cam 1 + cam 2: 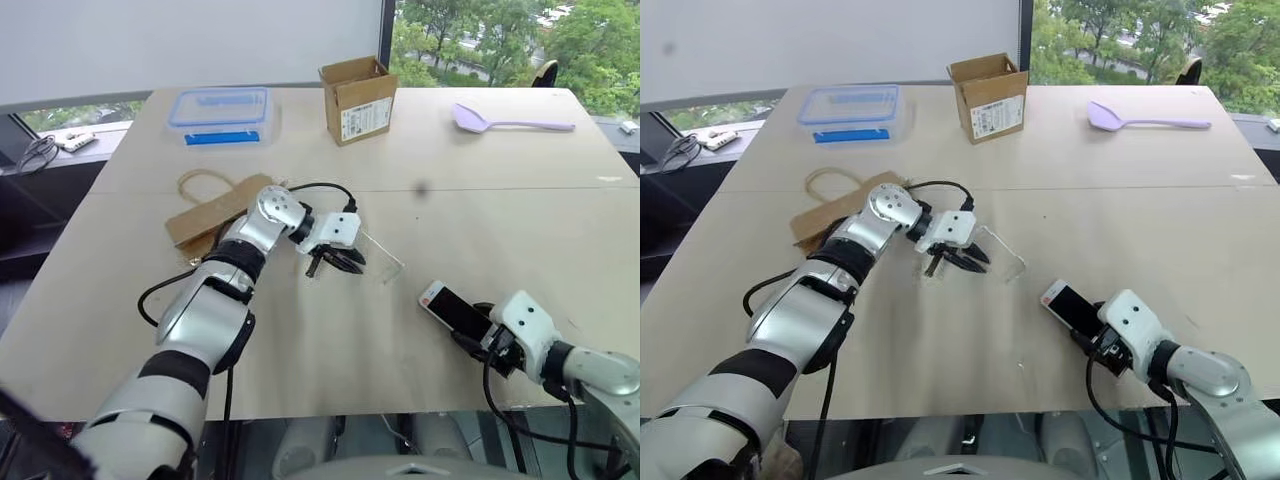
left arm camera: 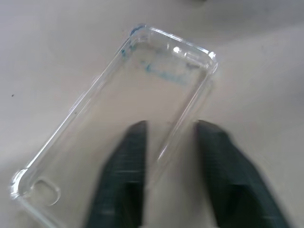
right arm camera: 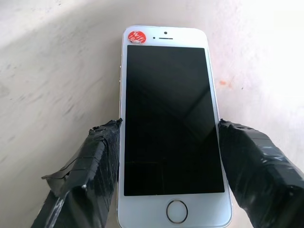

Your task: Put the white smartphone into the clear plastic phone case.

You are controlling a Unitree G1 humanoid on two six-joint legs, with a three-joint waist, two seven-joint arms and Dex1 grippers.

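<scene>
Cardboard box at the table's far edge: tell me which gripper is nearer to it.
Left. The left gripper sits mid-table over the clear phone case, below the cardboard box; the right gripper is at the near edge with the white smartphone.

Big pale wooden table [image 1: 520, 230] with seam across middle. White wall panel [image 1: 180, 40] behind far edge. Window [image 1: 500, 35] at far right, green trees outside. Soft daylight. Dark floor [image 1: 30, 220] at left.

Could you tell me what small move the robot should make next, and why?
Probably grip the clear plastic phone case and carry it toward the white smartphone. The right hand already clamps the phone by its long edges, and the left hand's open fingers straddle one side wall of the case, yet phone and case lie apart on the table.
</scene>
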